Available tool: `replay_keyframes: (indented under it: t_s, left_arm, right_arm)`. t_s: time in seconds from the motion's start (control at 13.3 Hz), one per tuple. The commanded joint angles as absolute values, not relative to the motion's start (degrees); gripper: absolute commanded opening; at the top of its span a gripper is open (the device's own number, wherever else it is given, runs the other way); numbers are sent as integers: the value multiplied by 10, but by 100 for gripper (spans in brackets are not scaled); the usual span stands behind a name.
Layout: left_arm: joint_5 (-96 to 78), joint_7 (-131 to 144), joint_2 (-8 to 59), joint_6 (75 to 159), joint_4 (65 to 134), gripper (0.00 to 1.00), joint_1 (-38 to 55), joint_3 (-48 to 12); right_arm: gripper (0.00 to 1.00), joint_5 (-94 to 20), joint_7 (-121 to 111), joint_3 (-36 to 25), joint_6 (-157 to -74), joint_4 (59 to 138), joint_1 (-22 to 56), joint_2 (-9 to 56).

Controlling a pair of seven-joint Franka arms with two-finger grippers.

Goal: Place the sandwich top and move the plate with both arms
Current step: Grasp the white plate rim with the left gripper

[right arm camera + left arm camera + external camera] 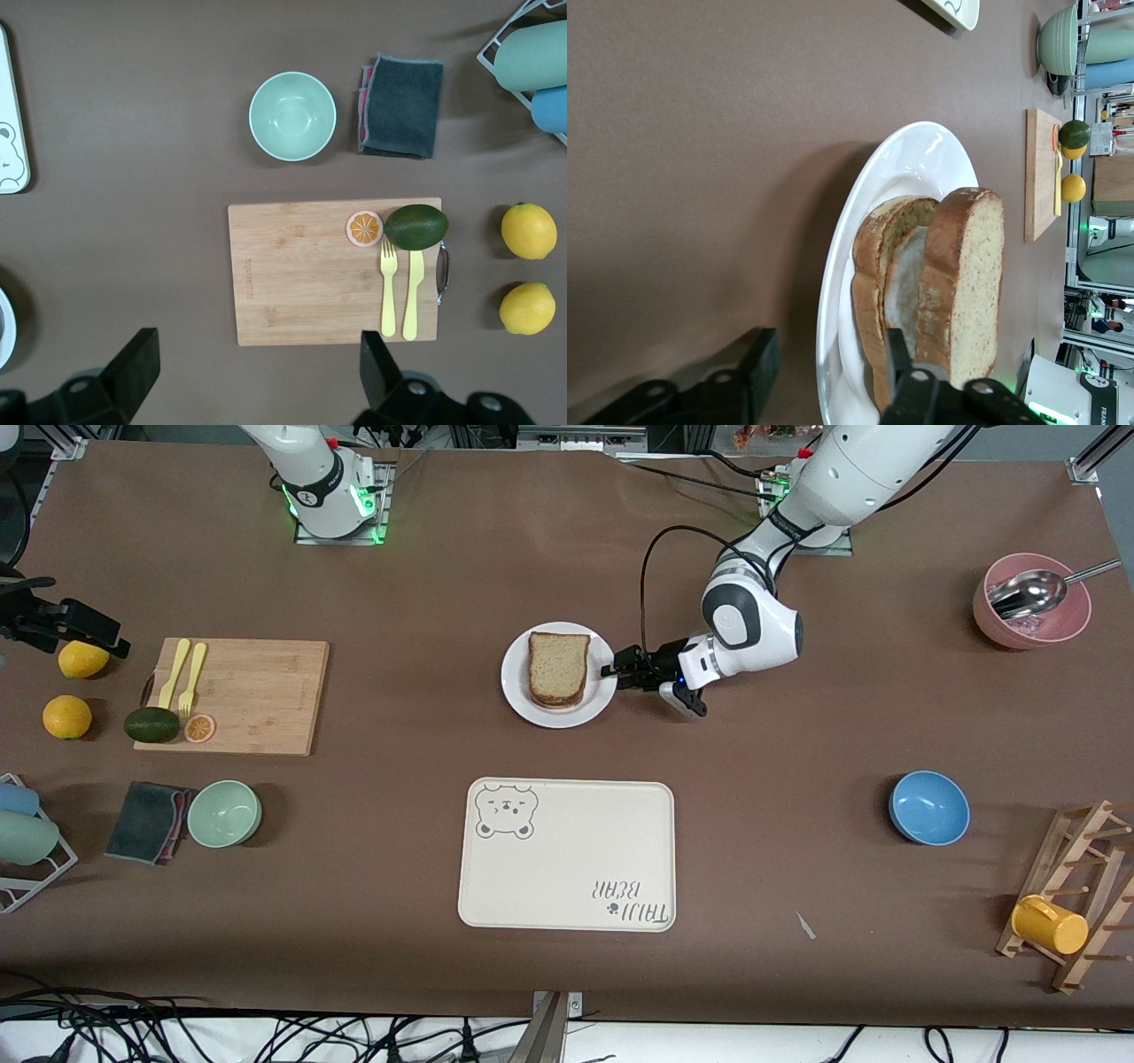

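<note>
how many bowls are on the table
3: a green bowl beside the dark cloth toward the right arm's end, a blue bowl and a pink bowl holding a metal scoop toward the left arm's end.

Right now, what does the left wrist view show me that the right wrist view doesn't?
Only the left wrist view shows the speckled brown bread top stacked on the lower slice, and the left gripper open astride the round white plate's rim, one finger over the plate and one outside it.

Only the right wrist view shows the open right gripper, over the wooden cutting board's edge.

Both show the wooden cutting board, mint-green bowl, avocado, lemons and a corner of the cream bear tray.
</note>
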State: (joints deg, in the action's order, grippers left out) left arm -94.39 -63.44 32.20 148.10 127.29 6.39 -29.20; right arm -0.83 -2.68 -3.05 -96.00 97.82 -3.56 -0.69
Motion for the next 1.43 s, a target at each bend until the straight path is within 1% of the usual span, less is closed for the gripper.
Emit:
replay_keyframes:
  t_s: [0.0, 0.08, 0.15, 0.38, 0.45, 0.83, 0.98, 1.13, 1.28, 1.36]
  left_arm:
    - [-972, -673, 337, 1471, 1259, 54, 61, -293]
    - [-972, -676, 339, 1463, 1259, 53, 57, -293]
    - [-972, -676, 339, 1456, 1259, 50, 53, -293]
    - [-983, -677, 340, 1448, 1259, 48, 51, -293]
    - [-983, -677, 340, 1447, 1259, 44, 50, -293]
    - [-1034, -735, 357, 1421, 1259, 44, 45, -293]
    - [-1042, -738, 359, 1418, 1259, 40, 42, -293]
    - [-1042, -738, 359, 1418, 1259, 39, 43, -293]
    - [-1041, -737, 359, 1418, 1259, 28, 43, -293]
    - [-1041, -737, 359, 1418, 1259, 27, 43, -293]
  right_arm:
    - [100, -12, -37, -33, -968, 973, -34, -5]
    - [100, -12, -37, -32, -983, 975, -34, -5]
    - [100, -12, -37, -27, -997, 976, -33, -5]
    - [100, -12, -37, -17, -1000, 977, -33, -6]
    - [100, -12, -37, -15, -1000, 976, -33, -6]
    - [100, -14, -37, -15, -998, 976, -33, -6]
    - [100, -18, -37, -15, -998, 976, -33, -5]
    - [100, -18, -37, -15, -997, 976, -33, -5]
    - [100, -18, -37, -15, -997, 976, -34, -5]
    - [100, -18, -37, -15, -997, 976, -33, -5]
